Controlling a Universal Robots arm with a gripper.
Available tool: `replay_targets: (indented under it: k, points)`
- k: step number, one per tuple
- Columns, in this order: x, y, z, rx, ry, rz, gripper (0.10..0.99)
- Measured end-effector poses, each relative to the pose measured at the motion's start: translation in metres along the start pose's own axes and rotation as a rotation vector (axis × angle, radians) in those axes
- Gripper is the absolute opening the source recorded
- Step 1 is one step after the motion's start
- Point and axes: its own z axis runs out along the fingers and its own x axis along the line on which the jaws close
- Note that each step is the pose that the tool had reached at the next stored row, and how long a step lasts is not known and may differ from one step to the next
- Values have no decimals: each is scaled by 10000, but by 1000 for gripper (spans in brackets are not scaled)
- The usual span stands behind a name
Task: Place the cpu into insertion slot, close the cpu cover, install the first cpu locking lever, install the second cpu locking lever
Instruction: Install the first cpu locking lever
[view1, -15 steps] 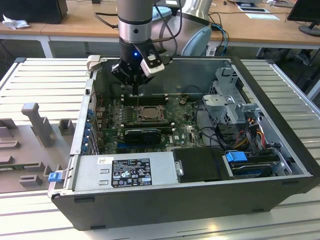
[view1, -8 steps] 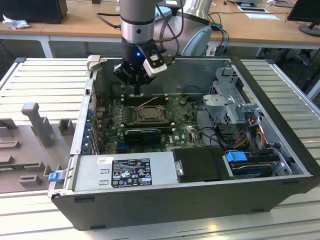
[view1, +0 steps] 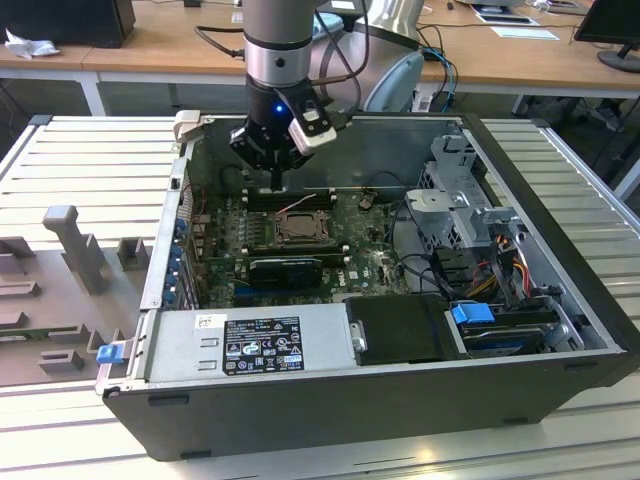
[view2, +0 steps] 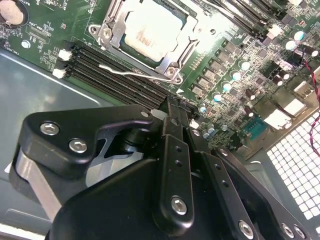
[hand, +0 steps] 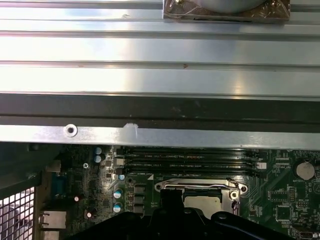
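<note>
Pale matte square cpu seemingly seated under metal cpu cover; fingers pinched together, empty.

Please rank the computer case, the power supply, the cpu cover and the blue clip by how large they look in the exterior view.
1. Computer case
2. Power supply
3. Cpu cover
4. Blue clip

The cover lies farther from the camera than the clip, so that last pairing is less sure.

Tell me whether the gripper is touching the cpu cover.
Apart. In the second wrist view the gripper ends over the memory slots, with bare board between it and the cpu cover.
</note>
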Motion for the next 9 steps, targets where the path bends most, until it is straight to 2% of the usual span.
replay_targets:
  k: [9]
  points:
    - [-40,-1,0,-18,0,1,106]
